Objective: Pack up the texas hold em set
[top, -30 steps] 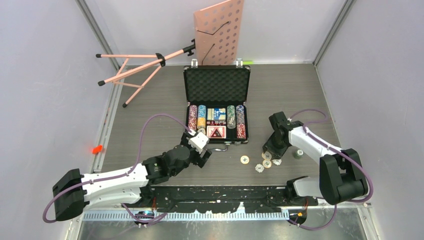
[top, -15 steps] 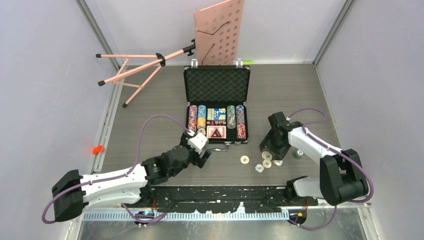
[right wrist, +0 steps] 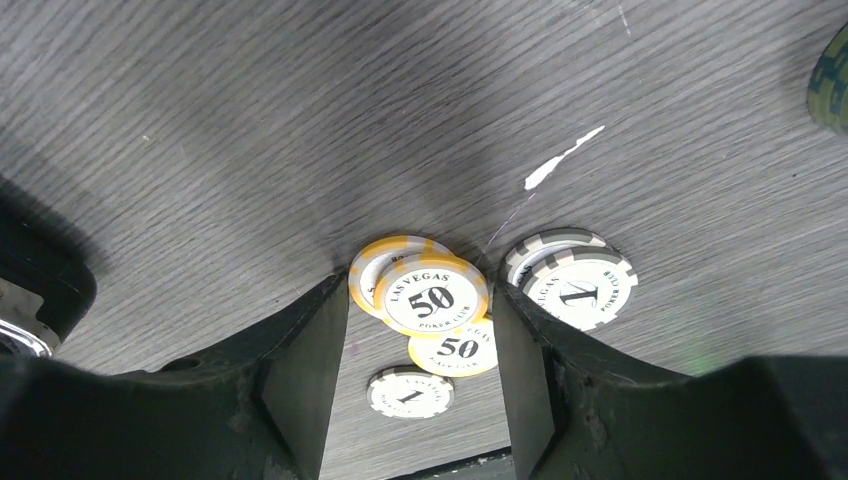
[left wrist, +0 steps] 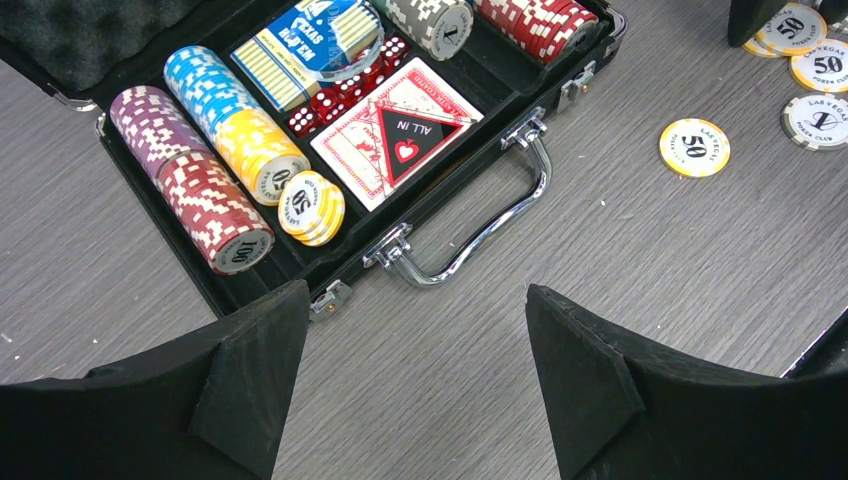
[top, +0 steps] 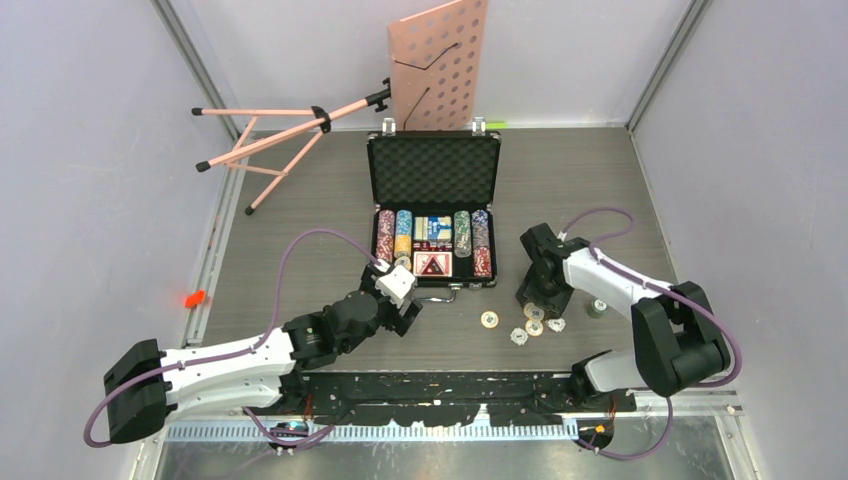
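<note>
From overhead, I have the black case lying open mid-bench, with its lid folded back toward 12 o'clock and the foam facing up. The tray holds rows of chips lying on edge, card decks, a line of red dice and an "ALL IN" card. A short yellow stack sits at the near end beside the blue-and-yellow row. The silver handle lies flat on the bench on the case's 6 o'clock side.

My left hand hovers by the case's 7 o'clock corner, its fingers spread wide with nothing between them.

The loose chips lie scattered at about 4 o'clock from the case. A lone yellow chip sits apart at the group's 9 o'clock, and a green stack sits off at its 3 o'clock.

My right hand is down over this cluster. On its wrist camera, the fingers stand on either side of two overlapping 50 chips, right against their edges. I cannot tell whether they are actually pinching them. Two white 1 chips lie just outside the finger at 3 o'clock.

The pink music stand lies on its side beyond the case at 12 o'clock.
</note>
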